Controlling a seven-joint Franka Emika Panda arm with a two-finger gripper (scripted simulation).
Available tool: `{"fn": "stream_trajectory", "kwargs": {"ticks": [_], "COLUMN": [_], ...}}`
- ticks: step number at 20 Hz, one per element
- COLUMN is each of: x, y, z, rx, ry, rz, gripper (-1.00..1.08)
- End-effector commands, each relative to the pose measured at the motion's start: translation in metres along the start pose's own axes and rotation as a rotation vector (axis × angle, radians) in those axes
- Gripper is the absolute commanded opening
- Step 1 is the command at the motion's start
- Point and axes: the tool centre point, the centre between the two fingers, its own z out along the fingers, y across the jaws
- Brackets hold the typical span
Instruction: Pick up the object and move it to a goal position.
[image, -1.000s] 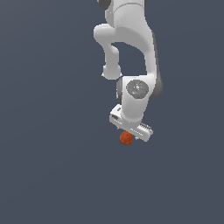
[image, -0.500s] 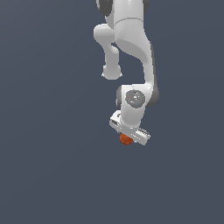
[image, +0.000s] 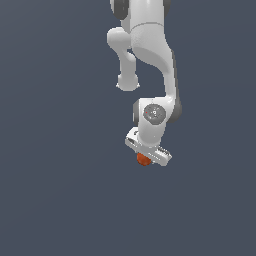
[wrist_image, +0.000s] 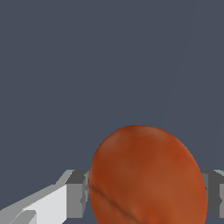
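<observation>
The small orange-red ball (image: 143, 159) sits just under my white gripper (image: 148, 158) in the exterior view, partly hidden by the hand. In the wrist view the ball (wrist_image: 148, 176) fills the space between my two grey fingertips (wrist_image: 78, 194), which press against it on either side. The gripper is shut on the ball. The arm reaches down from above with the wrist tilted.
A plain dark grey surface (image: 60, 190) lies all around in both views. No other objects show.
The arm has lowered slightly with the ball still between the fingers. The ball shows less below the hand than before.
</observation>
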Motion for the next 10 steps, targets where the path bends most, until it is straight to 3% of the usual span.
{"fn": "stream_trajectory", "kwargs": {"ticks": [1, 10], "x": [0.0004, 0.0095], "y": [0.0004, 0.0046], "z": [0.0004, -0.0094], "rx": [0.000, 0.000], "ry": [0.000, 0.000], "rz": [0.001, 0.000], "gripper": [-1.00, -1.00]}}
